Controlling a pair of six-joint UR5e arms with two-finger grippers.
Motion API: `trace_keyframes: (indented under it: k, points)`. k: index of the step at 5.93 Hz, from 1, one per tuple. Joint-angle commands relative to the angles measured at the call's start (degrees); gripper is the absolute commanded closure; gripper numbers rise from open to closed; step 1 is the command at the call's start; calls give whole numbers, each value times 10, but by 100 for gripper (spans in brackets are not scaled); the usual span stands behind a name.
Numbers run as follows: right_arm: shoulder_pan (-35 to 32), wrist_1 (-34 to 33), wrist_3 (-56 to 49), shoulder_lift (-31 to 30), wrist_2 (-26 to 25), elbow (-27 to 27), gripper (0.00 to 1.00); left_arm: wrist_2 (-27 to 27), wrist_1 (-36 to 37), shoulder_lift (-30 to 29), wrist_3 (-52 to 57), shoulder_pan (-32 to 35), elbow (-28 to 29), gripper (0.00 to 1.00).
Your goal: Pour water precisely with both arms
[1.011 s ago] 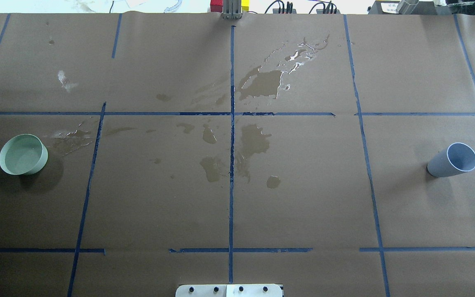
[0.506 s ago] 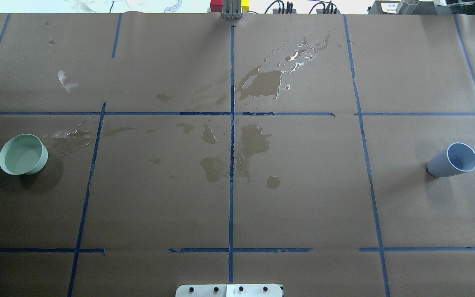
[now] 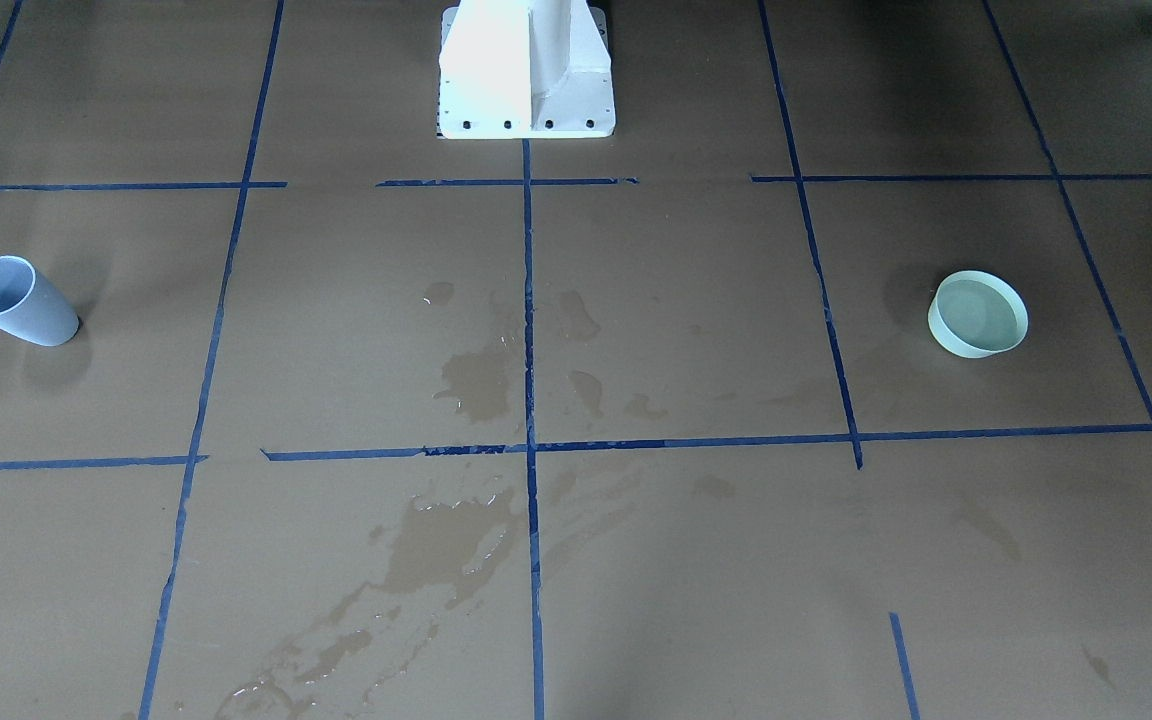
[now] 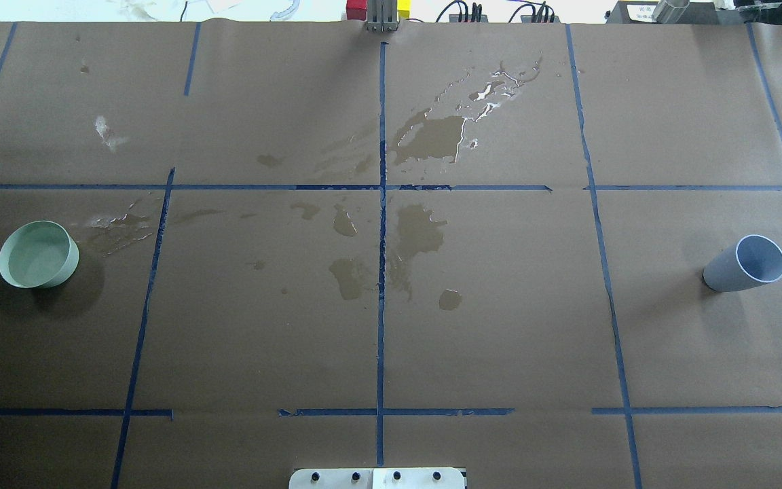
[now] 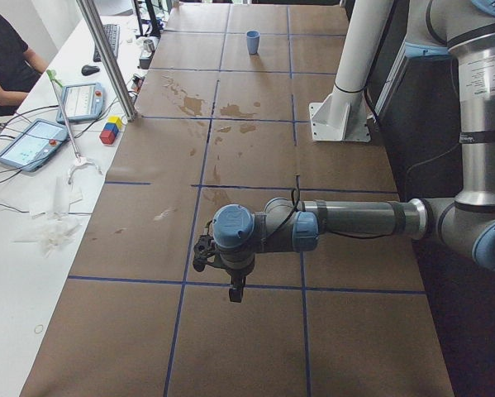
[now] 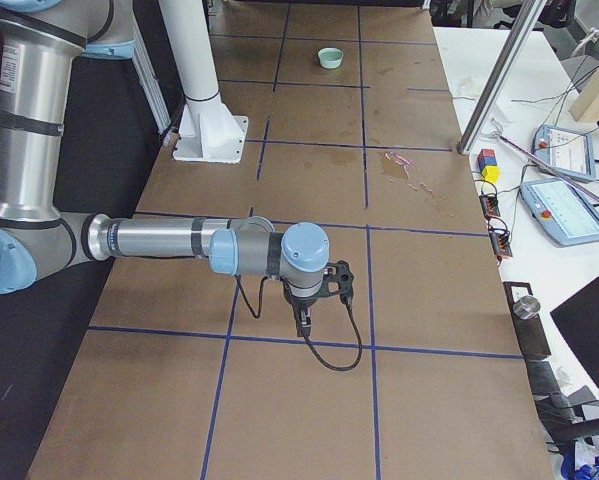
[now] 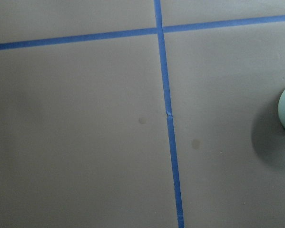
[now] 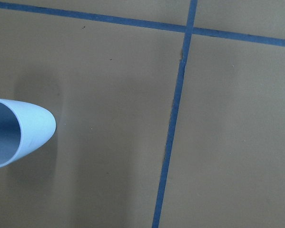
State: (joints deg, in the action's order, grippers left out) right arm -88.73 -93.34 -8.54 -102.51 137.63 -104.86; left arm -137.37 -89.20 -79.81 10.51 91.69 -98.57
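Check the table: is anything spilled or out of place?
Spills mark the brown paper. Dark wet patches lie either side of the centre tape line, and a glistening puddle lies toward the far edge. The green bowl and blue cup stand upright.

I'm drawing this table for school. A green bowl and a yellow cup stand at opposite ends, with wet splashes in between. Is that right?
Not quite. The cup is pale blue-grey, not yellow, as the overhead exterior view shows. The rest is right: it and the green bowl stand at opposite ends of the table, with wet splashes in between.
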Motion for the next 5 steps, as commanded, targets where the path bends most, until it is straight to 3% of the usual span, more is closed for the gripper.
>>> trace_keyframes:
  k: [1,2,3,5]
  points:
    - [0,1,0,0,0,-3,0,24,1,-3,-1,-32,0,0]
    - [0,10,0,0,-1,-1,0,51,9,0,0,-44,-2,0]
    - [0,13,0,-1,-1,-1,0,42,10,1,0,-42,-7,0]
    - [0,12,0,-1,-1,1,0,-12,17,1,0,-40,-21,0]
